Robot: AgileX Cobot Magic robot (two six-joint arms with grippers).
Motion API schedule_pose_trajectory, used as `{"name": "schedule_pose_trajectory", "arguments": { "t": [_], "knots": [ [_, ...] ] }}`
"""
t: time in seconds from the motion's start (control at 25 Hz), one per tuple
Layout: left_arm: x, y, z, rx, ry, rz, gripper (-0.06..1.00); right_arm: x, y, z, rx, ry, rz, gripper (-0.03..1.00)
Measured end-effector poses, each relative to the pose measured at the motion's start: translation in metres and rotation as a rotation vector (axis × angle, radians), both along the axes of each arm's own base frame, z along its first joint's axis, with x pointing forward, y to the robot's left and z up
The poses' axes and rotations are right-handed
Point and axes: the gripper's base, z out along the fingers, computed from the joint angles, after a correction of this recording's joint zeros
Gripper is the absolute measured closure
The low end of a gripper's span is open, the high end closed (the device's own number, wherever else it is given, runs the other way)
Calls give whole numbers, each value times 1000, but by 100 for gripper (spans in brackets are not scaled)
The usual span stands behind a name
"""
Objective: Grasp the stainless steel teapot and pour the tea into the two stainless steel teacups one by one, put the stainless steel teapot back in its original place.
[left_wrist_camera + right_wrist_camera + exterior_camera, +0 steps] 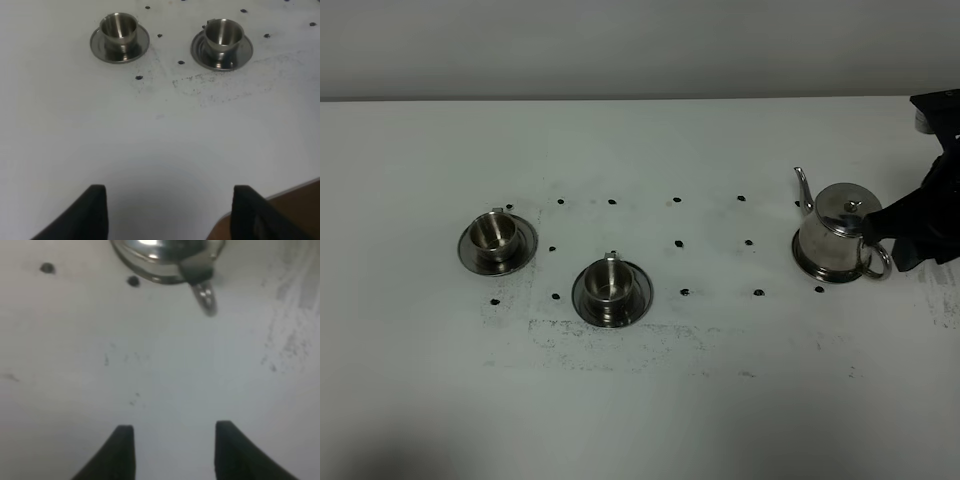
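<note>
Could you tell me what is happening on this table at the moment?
The right gripper is by the handle of the stainless steel teapot, fingers apart, holding nothing. The teapot stands upright on the table. Both stainless steel teacups sit on their saucers farther left; the left gripper hangs open, away from them.

Stretched wide and white as a matte table [640, 420], lit softly and evenly. Backed onto a plain pale grey wall [620, 45]. Carried rows of small black dots [678, 243] and grey scuffs [620, 335] near the middle. Showed a brown surface [300, 210] past one table edge in the left wrist view.
</note>
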Motion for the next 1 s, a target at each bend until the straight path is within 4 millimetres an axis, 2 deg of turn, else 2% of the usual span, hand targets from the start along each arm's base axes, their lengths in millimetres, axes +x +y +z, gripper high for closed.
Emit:
{"name": "schedule_pose_trajectory", "arguments": {
  "t": [0.24,0.4,0.64,1.0],
  "knots": [
    [0,0,0,0,0,0,42,0,2,0,12,-13,101,53],
    [0,0,0,0,0,0,42,5,-5,-3,-1,-30,171,52],
    [0,0,0,0,1,0,42,16,-9,-25,-10,24,255,51],
    [0,0,0,0,3,-1,42,37,-11,-56,-10,10,240,51]
  ]
}}
